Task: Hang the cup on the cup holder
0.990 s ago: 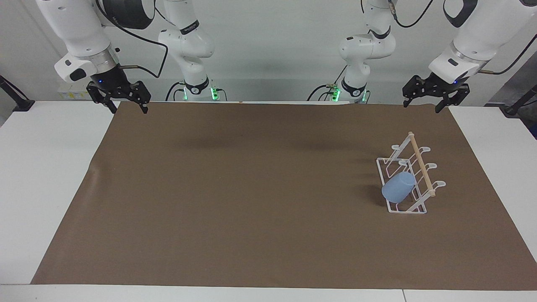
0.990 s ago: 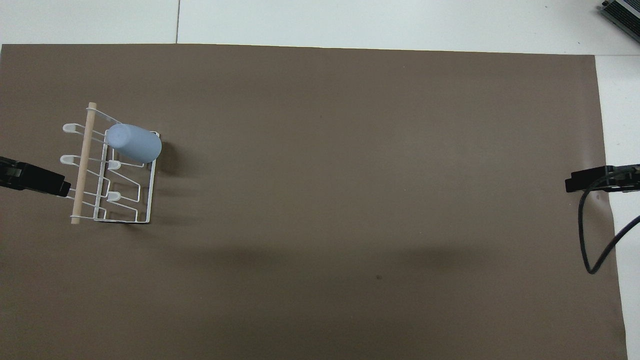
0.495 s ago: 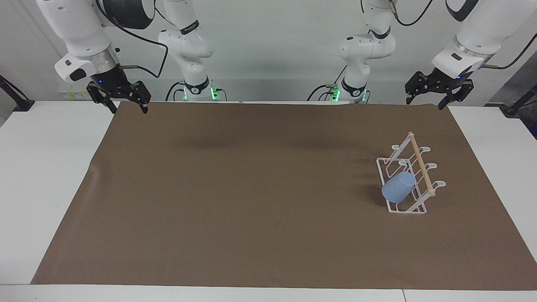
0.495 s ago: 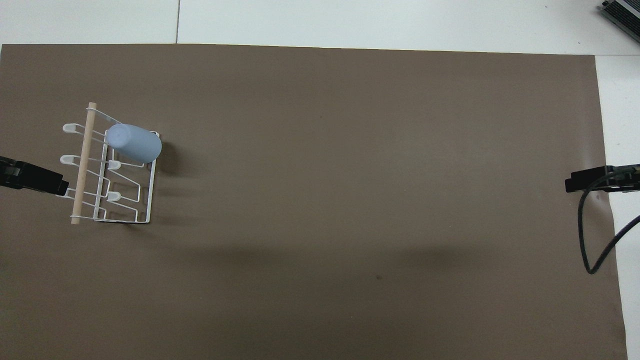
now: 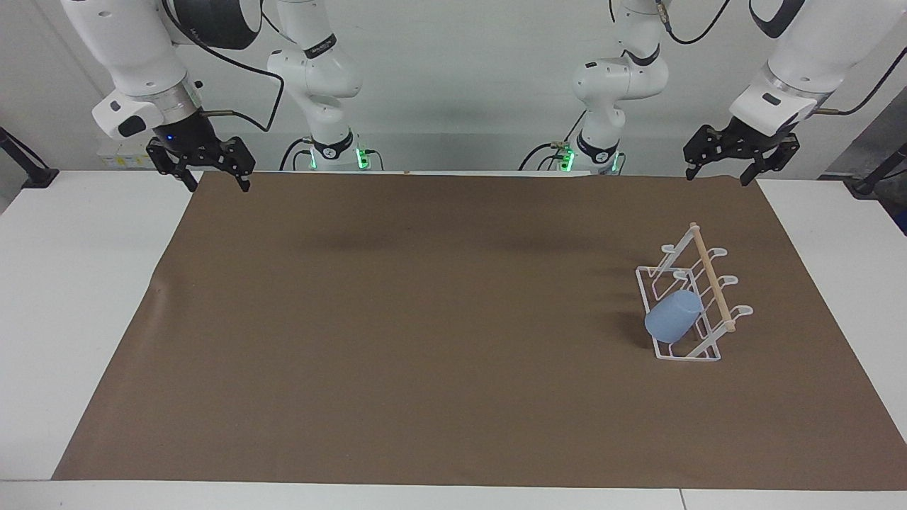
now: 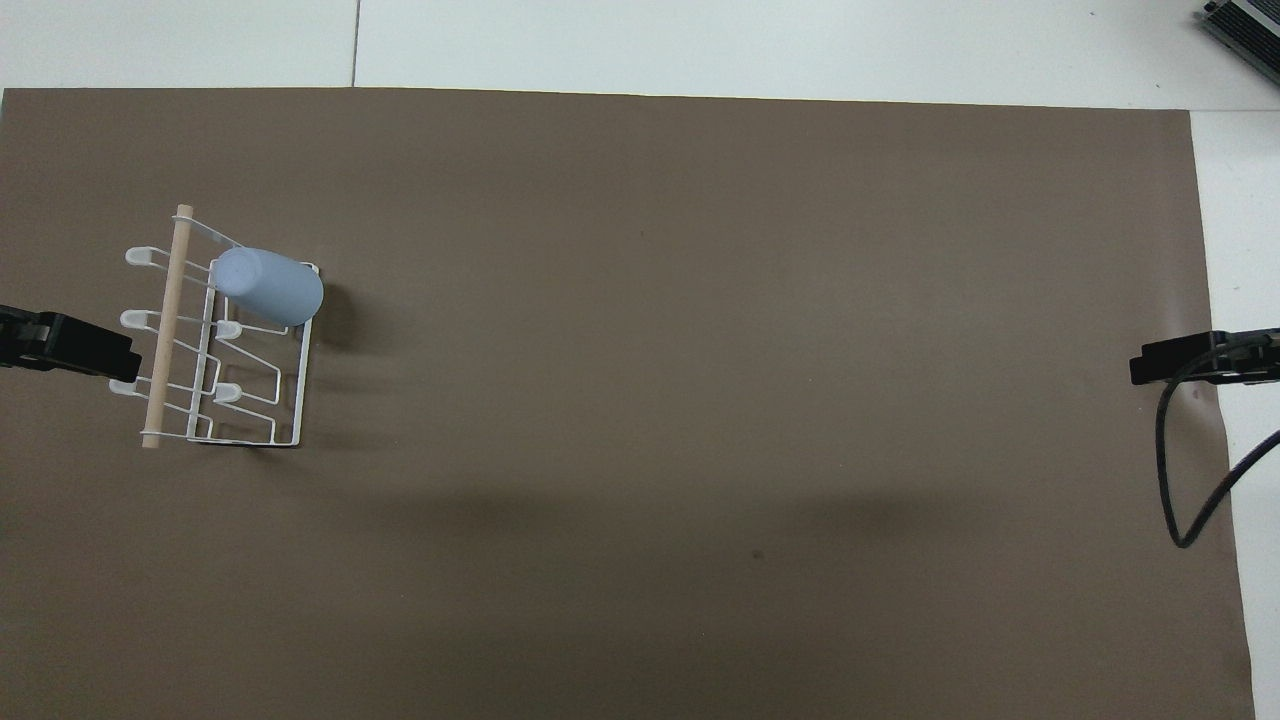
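The light-blue cup (image 5: 672, 317) (image 6: 270, 285) hangs tilted on a prong of the white wire cup holder (image 5: 711, 283) (image 6: 165, 330), at the holder's end farther from the robots. The holder stands on the brown mat toward the left arm's end of the table. My left gripper (image 5: 716, 177) (image 6: 120, 352) hovers open and holds nothing, high over the mat near the holder. My right gripper (image 5: 218, 185) (image 6: 1140, 365) waits open and holds nothing, over the mat toward the right arm's end.
A brown mat (image 5: 425, 319) covers most of the white table (image 5: 71, 283). A black cable (image 6: 1170, 480) loops down beside the right gripper. A dark device (image 6: 1245, 30) sits at the table's corner farthest from the robots at the right arm's end.
The left gripper has hardly moved. The cup, the holder and the right arm have not moved.
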Tool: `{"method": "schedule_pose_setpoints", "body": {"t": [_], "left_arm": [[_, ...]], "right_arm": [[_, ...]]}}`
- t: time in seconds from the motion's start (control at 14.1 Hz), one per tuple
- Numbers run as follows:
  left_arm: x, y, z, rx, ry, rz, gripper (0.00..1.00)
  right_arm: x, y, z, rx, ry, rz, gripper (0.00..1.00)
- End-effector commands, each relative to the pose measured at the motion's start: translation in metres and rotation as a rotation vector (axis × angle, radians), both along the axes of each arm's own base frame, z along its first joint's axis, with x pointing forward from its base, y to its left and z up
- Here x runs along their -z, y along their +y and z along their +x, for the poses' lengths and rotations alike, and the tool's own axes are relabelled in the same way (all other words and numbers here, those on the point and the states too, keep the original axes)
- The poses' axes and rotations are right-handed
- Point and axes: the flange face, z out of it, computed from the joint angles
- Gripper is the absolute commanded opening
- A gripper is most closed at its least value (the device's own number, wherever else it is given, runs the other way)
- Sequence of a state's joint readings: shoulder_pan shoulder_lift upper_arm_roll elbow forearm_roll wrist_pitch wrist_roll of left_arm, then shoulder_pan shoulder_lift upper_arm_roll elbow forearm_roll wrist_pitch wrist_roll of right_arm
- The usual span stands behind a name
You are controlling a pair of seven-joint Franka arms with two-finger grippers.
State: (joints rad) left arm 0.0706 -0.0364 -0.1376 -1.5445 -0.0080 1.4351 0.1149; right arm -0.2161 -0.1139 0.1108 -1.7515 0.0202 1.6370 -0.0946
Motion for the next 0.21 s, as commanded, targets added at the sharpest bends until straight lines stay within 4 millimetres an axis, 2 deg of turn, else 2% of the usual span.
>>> {"method": "schedule_pose_setpoints", "body": {"t": [0.0, 0.14], "left_arm": [[-0.0003, -0.0013, -0.0045, -0.016, -0.012, 0.025, 1.00], [0.0006, 0.0009, -0.0046, -0.020, -0.007, 0.024, 1.00]], "right_arm": [[-0.0025, -0.0002, -0.0061, -0.002, 0.009, -0.005, 1.00], [-0.0025, -0.0002, -0.0062, -0.002, 0.009, -0.005, 1.00]]}}
